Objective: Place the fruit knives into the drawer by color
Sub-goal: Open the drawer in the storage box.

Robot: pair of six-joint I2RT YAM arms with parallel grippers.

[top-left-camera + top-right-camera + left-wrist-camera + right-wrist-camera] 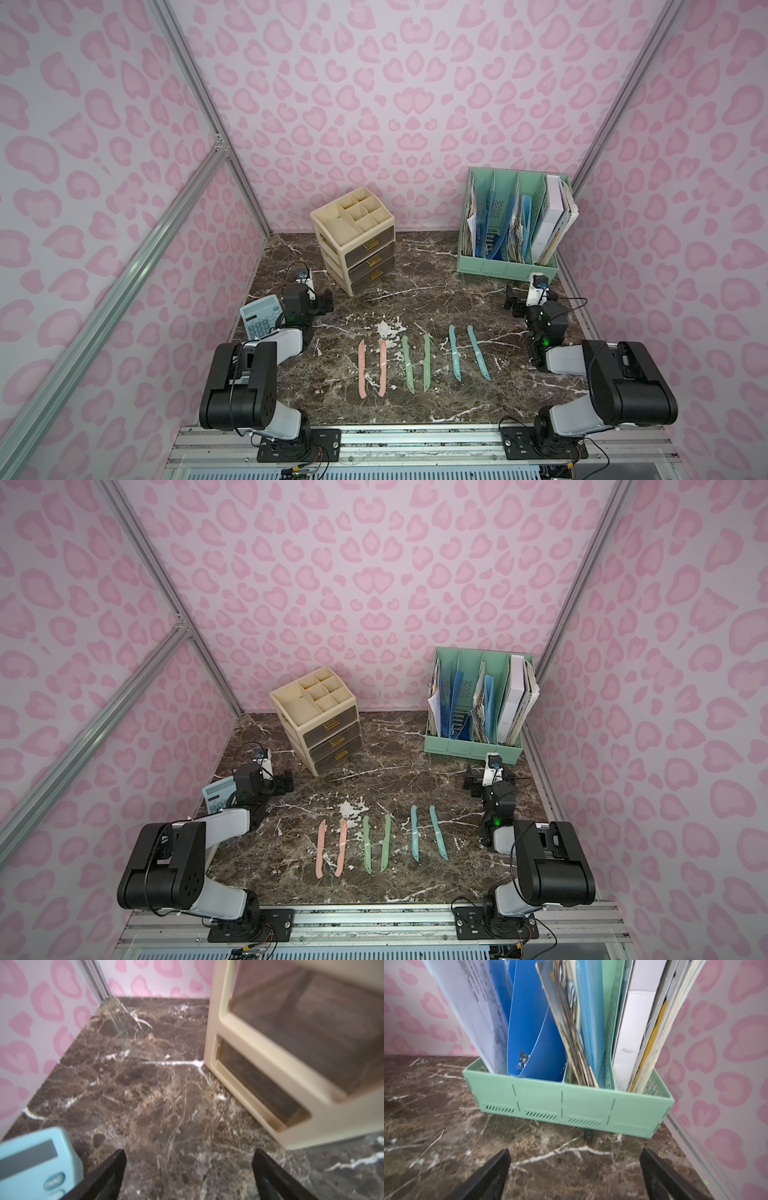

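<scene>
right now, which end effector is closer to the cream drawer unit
Left. The left end effector sits just beside the drawer unit; the right end effector is across the table, by the green file rack.

Two slim salmon-pink fruit knives [362,368], two sage-green fruit knives [426,363] and two teal-blue fruit knives [455,353] lie flat in a row, left to right, none touching, near the front edge of the dark marble worktop [436,299]. The cream plastic three-drawer cabinet [353,243] stands at an angle near the back edge, all its drawers closed.

Dark marble tabletop [436,299] with six fruit knives [426,365], drawer unit [372,262], file rack [505,266], calculator [259,322].
</scene>
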